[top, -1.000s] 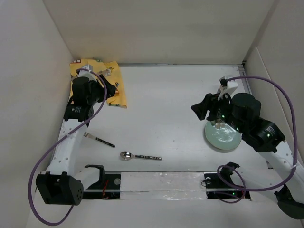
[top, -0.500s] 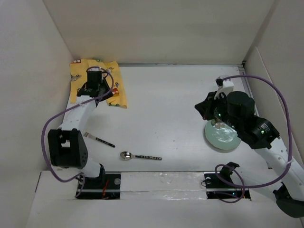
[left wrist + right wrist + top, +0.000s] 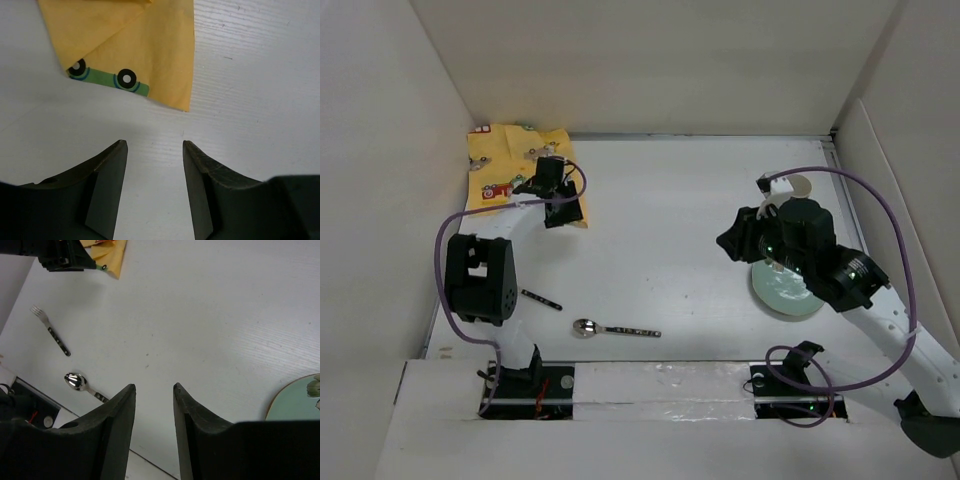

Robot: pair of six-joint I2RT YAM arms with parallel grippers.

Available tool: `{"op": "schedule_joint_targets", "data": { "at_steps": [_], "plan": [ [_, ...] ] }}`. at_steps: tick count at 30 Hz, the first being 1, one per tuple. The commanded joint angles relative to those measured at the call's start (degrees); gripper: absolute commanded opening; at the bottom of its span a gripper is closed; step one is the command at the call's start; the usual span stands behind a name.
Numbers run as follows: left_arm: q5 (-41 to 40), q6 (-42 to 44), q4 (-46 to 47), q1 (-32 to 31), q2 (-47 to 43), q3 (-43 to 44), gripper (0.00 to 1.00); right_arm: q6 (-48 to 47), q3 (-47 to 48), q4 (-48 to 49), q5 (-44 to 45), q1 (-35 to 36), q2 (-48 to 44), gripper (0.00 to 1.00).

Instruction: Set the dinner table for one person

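2 arms logged, and neither holds anything.

Left: your left gripper [image 3: 154, 145] sits low over the dinner table [image 3: 660, 220], at about 10 o'clock on the surface. Its jaws are parted to a moderate gap with only bare white tabletop between them. At 12 o'clock in the wrist view, near the fingertips but apart from them, lies a pointed corner of the yellow placemat [image 3: 135, 45]. The cloth is folded over on itself there, and a green car print with 2 black wheels shows.

Right: your right gripper [image 3: 154, 386] hangs well above the table at about 3 o'clock. Its jaws are parted to a narrower gap, with nothing between them.

Items on the table, top view:
- The pale green plate [image 3: 790, 292] is at 4 o'clock, partly under the right arm.
- The spoon [image 3: 610, 328] is at 6 to 7 o'clock, with its bowl toward 9 and its handle toward 3.
- The fork [image 3: 50, 330] is at 8 o'clock, near the spoon and not touching it. The left arm hides its tines from above.
- The placemat lies crumpled in the 10 to 11 o'clock corner.
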Motion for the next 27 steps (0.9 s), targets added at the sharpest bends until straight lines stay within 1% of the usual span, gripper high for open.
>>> {"op": "schedule_joint_targets", "data": {
  "at_steps": [1,6,7,9,10,11,14,15,17,19,20,22,23,24,25,27],
  "plan": [
    [1.1,0.3,1.4,-1.4,3.9,2.3,0.46,0.1,0.4,3.8,-2.6,-0.4,0.8,0.42],
    [0.2,0.7,0.8,-2.5,10.5,9.0,0.47,0.9,0.3,4.1,-3.5,1.6,2.4,0.42],
    [-1.6,1.0,0.4,-3.0,11.5,10.1,0.48,0.9,0.2,3.9,-3.4,1.6,2.5,0.42],
    [-2.2,1.4,-0.7,-3.5,15.0,14.2,0.47,1.6,-0.3,3.9,-3.5,2.7,2.6,0.42],
    [-2.2,1.4,-0.7,-3.6,15.0,14.2,0.47,1.6,-0.6,3.9,-3.5,2.7,2.6,0.42],
    [-2.8,1.5,-0.6,-3.6,16.1,14.9,0.45,1.8,-0.8,3.9,-3.5,2.7,2.5,0.42],
    [-3.9,1.6,-0.8,-3.6,17.7,15.1,0.34,2.4,-1.2,3.6,-2.7,3.4,1.8,0.42],
    [-3.7,1.6,-0.8,-3.6,17.9,14.9,0.2,2.8,-1.4,3.5,-2.2,3.4,1.5,0.42],
    [-1.5,1.4,-0.7,-3.6,17.6,14.5,0.02,2.8,-1.7,3.5,-1.6,3.9,0.9,0.42],
    [-0.7,0.5,0.3,-5.6,16.9,14.8,0.0,2.8,-1.6,3.3,-0.7,3.9,0.6,0.42],
    [1.7,0.0,0.4,-6.4,15.8,16.2,0.0,2.8,-1.5,3.3,-0.4,3.9,0.8,0.42],
    [3.7,-1.0,0.6,-8.3,15.0,18.6,0.0,2.3,-0.7,2.9,0.3,3.9,1.3,0.42],
    [6.8,-2.8,0.7,-11.7,13.9,23.2,0.0,1.6,0.7,2.2,1.6,3.9,2.2,0.42],
    [6.9,-2.8,0.7,-11.7,13.9,23.2,0.0,1.6,0.7,2.2,1.6,3.9,2.2,0.42],
    [8.3,-3.8,0.7,-14.2,13.6,26.2,0.0,1.4,1.3,1.9,2.2,3.9,2.5,0.41],
    [9.4,-4.7,0.5,-16.7,13.5,28.8,0.0,0.7,2.6,1.0,3.8,3.9,2.9,0.41]
  ]
}}
